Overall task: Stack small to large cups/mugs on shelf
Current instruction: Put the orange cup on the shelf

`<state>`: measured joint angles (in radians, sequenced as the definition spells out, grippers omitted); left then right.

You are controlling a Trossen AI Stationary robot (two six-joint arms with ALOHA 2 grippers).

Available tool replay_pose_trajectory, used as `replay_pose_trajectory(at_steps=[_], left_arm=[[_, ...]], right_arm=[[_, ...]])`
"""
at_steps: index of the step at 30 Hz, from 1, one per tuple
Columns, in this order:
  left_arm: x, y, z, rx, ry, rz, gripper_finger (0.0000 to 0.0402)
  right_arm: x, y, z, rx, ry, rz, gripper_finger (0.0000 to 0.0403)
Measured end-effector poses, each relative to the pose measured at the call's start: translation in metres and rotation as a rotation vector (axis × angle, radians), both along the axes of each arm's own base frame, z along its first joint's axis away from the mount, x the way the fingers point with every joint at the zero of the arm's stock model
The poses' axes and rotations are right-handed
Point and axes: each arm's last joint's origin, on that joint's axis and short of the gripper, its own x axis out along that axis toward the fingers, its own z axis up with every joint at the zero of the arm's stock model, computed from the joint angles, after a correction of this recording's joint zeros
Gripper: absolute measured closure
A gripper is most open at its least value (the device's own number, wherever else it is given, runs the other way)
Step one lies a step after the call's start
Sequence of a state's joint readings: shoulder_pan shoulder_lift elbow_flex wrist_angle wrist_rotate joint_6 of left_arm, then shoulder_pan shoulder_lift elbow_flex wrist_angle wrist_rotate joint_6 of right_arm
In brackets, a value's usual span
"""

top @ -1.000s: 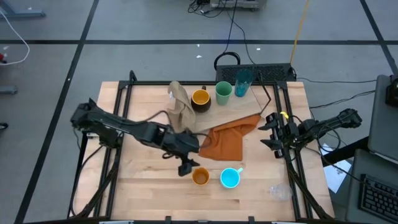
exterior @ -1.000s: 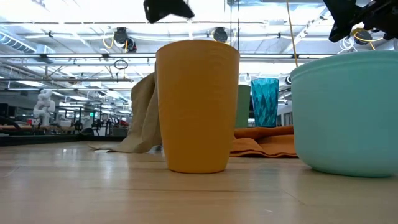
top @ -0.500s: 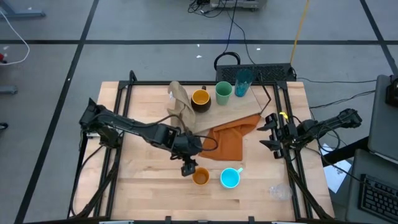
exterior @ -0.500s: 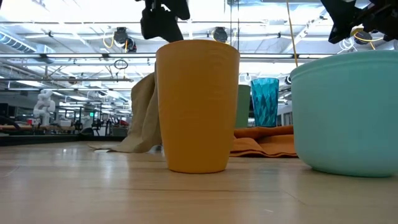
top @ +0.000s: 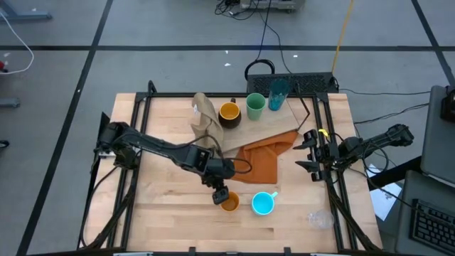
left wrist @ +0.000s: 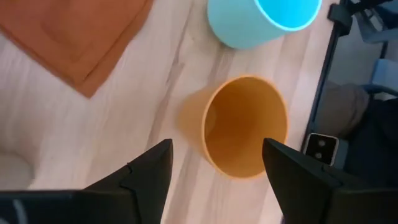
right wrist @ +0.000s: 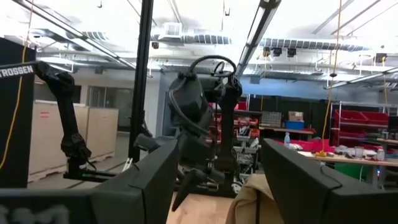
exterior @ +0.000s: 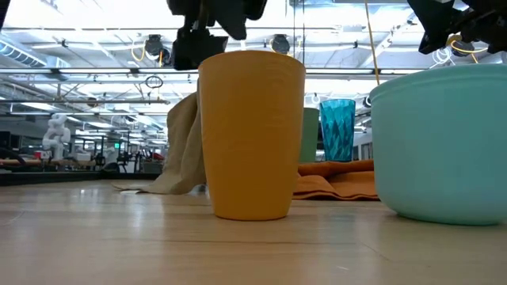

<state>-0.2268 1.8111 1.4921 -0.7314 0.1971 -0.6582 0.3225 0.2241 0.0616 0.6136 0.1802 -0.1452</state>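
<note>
The small orange cup (top: 229,203) stands upright near the table's near edge, with the bright cyan mug (top: 264,203) to its right. My left gripper (top: 220,193) is open just above the orange cup (left wrist: 244,127). Its fingers are still higher than the cup's rim. The yellow mug (top: 229,112), light green cup (top: 255,106) and teal tumbler (top: 278,92) stand at the far side on a light wood panel (top: 274,122). The clear glass (top: 320,218) is near right. My right gripper (top: 306,151) waits open at the table's right edge.
An orange cloth (top: 259,161) lies mid-table, just beyond the two near cups. A tan cloth (top: 205,122) is heaped left of the yellow mug. A black frame rail (top: 329,163) runs along the table's right edge. Bare wood (top: 163,206) lies to the near left.
My left gripper has come down toward the orange cup. It is now just above the cup's rim. The cups have not moved.
</note>
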Motion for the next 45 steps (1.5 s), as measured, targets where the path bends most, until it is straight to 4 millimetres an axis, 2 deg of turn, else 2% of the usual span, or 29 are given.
replay_pose_trajectory(at_steps=[19,38,45], left_arm=[[0.002,-0.009,0.004,-0.041,-0.027,0.083,0.0154],[0.007,-0.023,-0.021,-0.025,0.049,0.075,0.0154],[0.013,-0.024,-0.039,-0.027,0.101,0.059,0.0154]], right_arm=[[0.001,0.0,-0.003,-0.017,0.027,-0.004,0.0183],[0.001,0.0,-0.003,-0.033,0.033,-0.01,0.0183],[0.001,0.0,-0.004,-0.035,0.036,-0.011,0.0183]])
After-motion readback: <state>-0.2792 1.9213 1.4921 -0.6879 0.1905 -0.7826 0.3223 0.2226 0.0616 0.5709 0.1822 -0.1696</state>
